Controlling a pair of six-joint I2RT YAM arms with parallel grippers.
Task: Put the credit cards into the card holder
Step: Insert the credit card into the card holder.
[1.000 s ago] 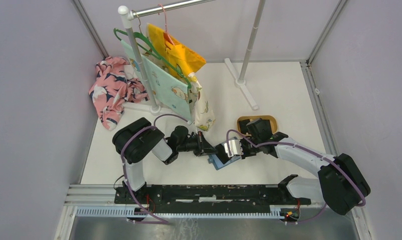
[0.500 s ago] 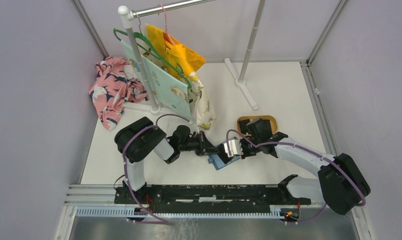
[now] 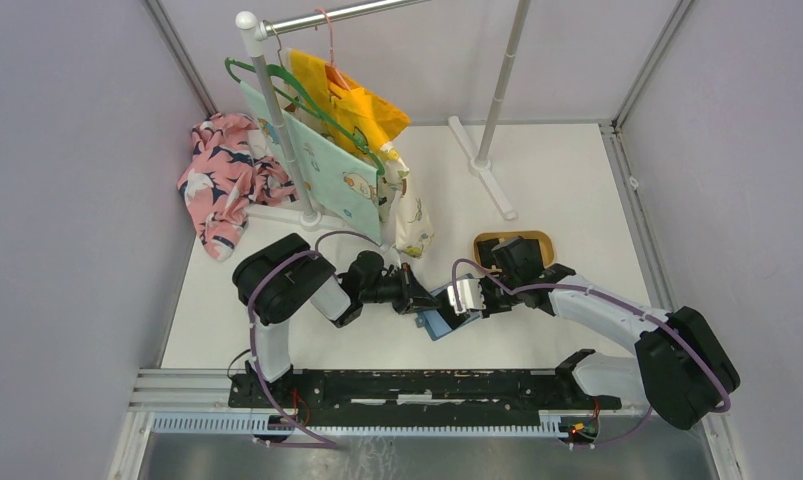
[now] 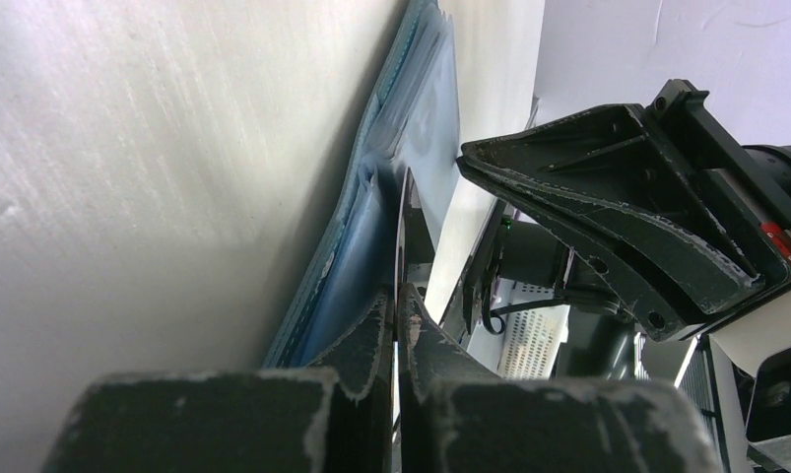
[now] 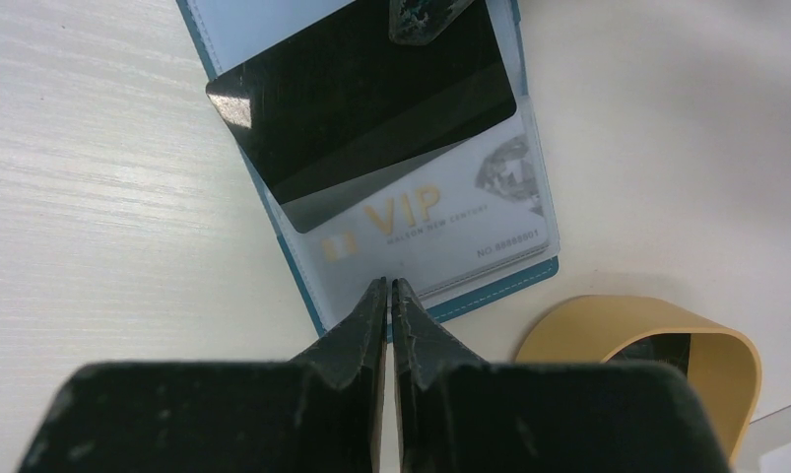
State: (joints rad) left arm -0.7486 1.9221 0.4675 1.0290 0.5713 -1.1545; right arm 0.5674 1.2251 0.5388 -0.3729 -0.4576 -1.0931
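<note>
Near the middle of the table (image 3: 567, 180), in the top view, the left gripper (image 3: 413, 296) and the right gripper (image 3: 455, 300) meet nose to nose over the card holder (image 3: 437, 324), which lies open and flat just in front of them. A tan tray (image 3: 539, 240) sits behind the right arm. At this size, what either gripper has hold of is too small to tell.

From the left wrist, the fingers are clenched on a thin dark credit card (image 4: 405, 222), seen edge-on and reaching forward from the fingertips. The teal holder runs away just to the left of it, close alongside, and the right gripper looms opposite.

From the right wrist, the black card lies flat across the far half of the holder, one left fingertip on its far edge. Its long axis runs across the holder, a little askew to the VIP card (image 5: 426, 222) already lodged in the clear pocket below it. The right fingers are pressed together with nothing visible between them, their tips at the holder's near edge, apparently pinning it.

The left arm carries the card, and the next move looks to be for both grippers to open, letting go of the card and the holder.
</note>
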